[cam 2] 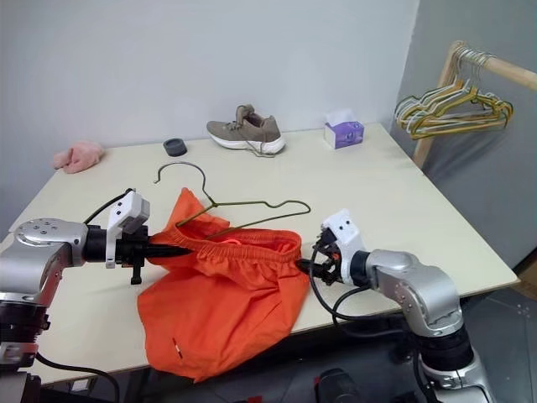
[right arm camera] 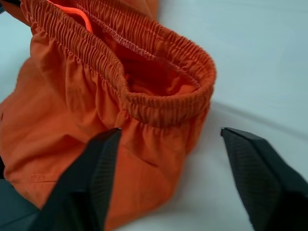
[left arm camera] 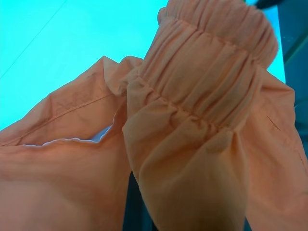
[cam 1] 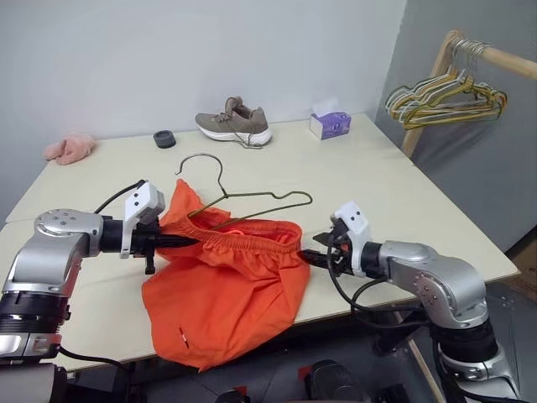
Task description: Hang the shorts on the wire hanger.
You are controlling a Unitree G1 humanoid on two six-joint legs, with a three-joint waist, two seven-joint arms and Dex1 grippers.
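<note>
Left gripper (cam 1: 174,242) clamped on gathered waistband of large bright orange fabric shorts (cam 1: 226,294); right gripper (right arm camera: 168,183) spread apart just beside waistband's other end, holding nothing; thin dark olive-grey wire hanger (cam 1: 243,200) partly tucked into shorts' waist opening on pale tabletop (cam 1: 377,185)

A bare test room set up for clothes-handling trials.

Plain pale walls (cam 1: 252,50) with no decoration stand behind a wide, light tabletop (cam 1: 403,193). On it lie unrelated props: a shoe (cam 1: 235,122), a tissue box (cam 1: 329,124), a pink cloth (cam 1: 70,149), a small dark ring (cam 1: 164,138), orange shorts (cam 1: 226,294) and a wire hanger (cam 1: 243,197). Beside it, a wooden rail (cam 1: 495,59) carries a bunch of hangers (cam 1: 445,99) (no garments on them), a staged rig rather than a lived-in home.
</note>
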